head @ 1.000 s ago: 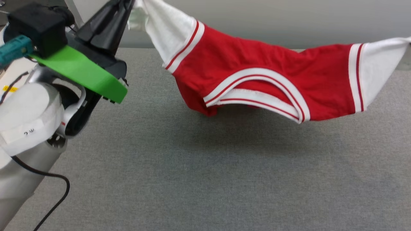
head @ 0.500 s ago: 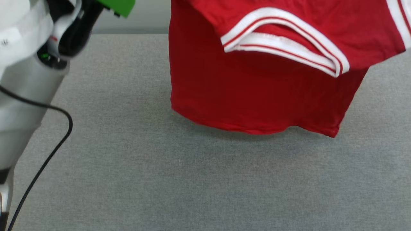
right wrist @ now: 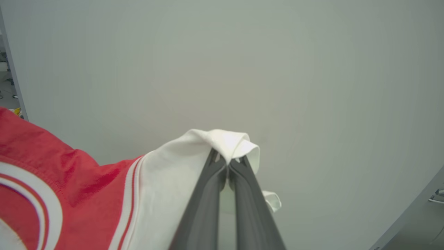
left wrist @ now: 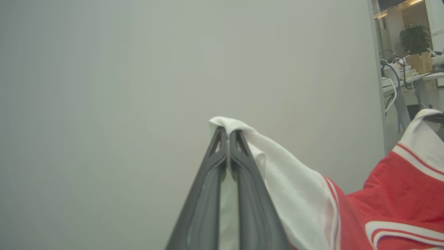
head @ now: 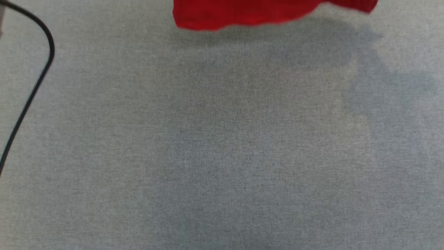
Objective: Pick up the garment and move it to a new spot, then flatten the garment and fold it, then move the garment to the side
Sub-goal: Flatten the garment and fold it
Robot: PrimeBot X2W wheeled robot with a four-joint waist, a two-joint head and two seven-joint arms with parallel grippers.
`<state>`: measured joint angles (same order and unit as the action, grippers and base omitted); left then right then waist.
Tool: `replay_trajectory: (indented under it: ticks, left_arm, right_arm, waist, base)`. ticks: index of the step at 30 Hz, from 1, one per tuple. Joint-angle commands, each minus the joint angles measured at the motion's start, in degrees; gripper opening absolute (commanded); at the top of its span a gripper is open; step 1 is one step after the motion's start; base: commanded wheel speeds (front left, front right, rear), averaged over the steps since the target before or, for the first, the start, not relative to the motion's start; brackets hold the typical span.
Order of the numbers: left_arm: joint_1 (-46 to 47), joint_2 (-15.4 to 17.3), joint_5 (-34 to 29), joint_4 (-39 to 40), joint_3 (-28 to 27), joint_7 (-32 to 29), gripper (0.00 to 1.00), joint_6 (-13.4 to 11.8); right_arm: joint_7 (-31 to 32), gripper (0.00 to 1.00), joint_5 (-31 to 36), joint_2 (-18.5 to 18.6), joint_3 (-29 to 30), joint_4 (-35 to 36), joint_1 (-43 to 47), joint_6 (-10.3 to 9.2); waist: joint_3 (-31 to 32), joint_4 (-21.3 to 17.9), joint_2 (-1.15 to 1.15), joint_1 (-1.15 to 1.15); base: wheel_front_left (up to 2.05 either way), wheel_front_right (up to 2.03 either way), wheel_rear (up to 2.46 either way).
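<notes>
The garment is a red jersey with white sleeves and striped trim. Its red hem [head: 263, 15] hangs into the top of the head view, above the grey table [head: 222, 156]. In the left wrist view my left gripper [left wrist: 228, 133] is shut on one white sleeve [left wrist: 291, 194], with the red body [left wrist: 392, 194] sagging off to the right. In the right wrist view my right gripper [right wrist: 227, 163] is shut on the other white sleeve [right wrist: 173, 184], and the red body [right wrist: 45, 180] hangs to the left. The number and letters are hidden.
A black cable [head: 33, 86] curves down the left edge of the head view. A plain pale wall [left wrist: 104, 104] stands behind both grippers. A cluttered desk [left wrist: 409, 76] with a plant sits far right in the left wrist view.
The garment has gone up the head view, from collar and sleeves in sight to just the hem at the top. The left arm has left the view; the table's far edge too, so the camera moved.
</notes>
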<state>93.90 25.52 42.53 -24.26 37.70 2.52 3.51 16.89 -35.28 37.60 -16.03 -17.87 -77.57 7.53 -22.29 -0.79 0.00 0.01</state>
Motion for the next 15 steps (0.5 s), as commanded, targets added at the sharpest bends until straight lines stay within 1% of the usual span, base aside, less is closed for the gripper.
replay_trajectory:
  ticks: [1, 6, 9, 12, 15]
  left_arm:
    - [2.48, -0.41, -0.81, -1.48, -0.35, 0.73, 0.0, 0.2]
    - [7.59, -0.32, -1.86, -5.56, -1.04, 1.85, 0.0, 0.54]
    - [8.62, -0.05, -0.67, -7.53, -2.53, 2.99, 0.0, 0.74]
    - [7.22, 0.47, 0.32, -9.24, -3.29, 4.7, 0.0, 1.15]
    - [4.49, 0.59, 0.47, -11.24, -2.66, 6.33, 0.0, 1.65]
  right_arm:
    - [-1.18, 0.0, 0.78, -1.06, -1.15, -2.15, -2.96, -0.04]
    - [-4.44, 0.0, 2.93, -2.65, -5.01, -9.6, -12.03, -0.04]
    - [-6.59, 0.0, 3.64, -3.61, -6.63, -14.28, -16.6, -0.04]
    - [-8.74, 0.0, 3.29, -4.8, -7.91, -18.42, -18.66, -0.04]
    - [-10.87, 0.0, 2.19, -5.64, -10.36, -21.79, -18.09, -0.04]
  waist:
    - [-5.1, -0.49, 0.0, -0.01]
    - [-8.05, -1.15, 0.0, -0.01]
    - [-9.37, -1.37, 0.0, -0.01]
    - [-10.08, -1.37, 0.0, -0.01]
    - [-10.17, -1.22, 0.0, -0.01]
  base:
    - [0.0, 0.0, 0.0]
    - [0.0, 0.0, 0.0]
    - [0.0, 0.0, 0.0]
    - [0.0, 0.0, 0.0]
    - [0.0, 0.0, 0.0]
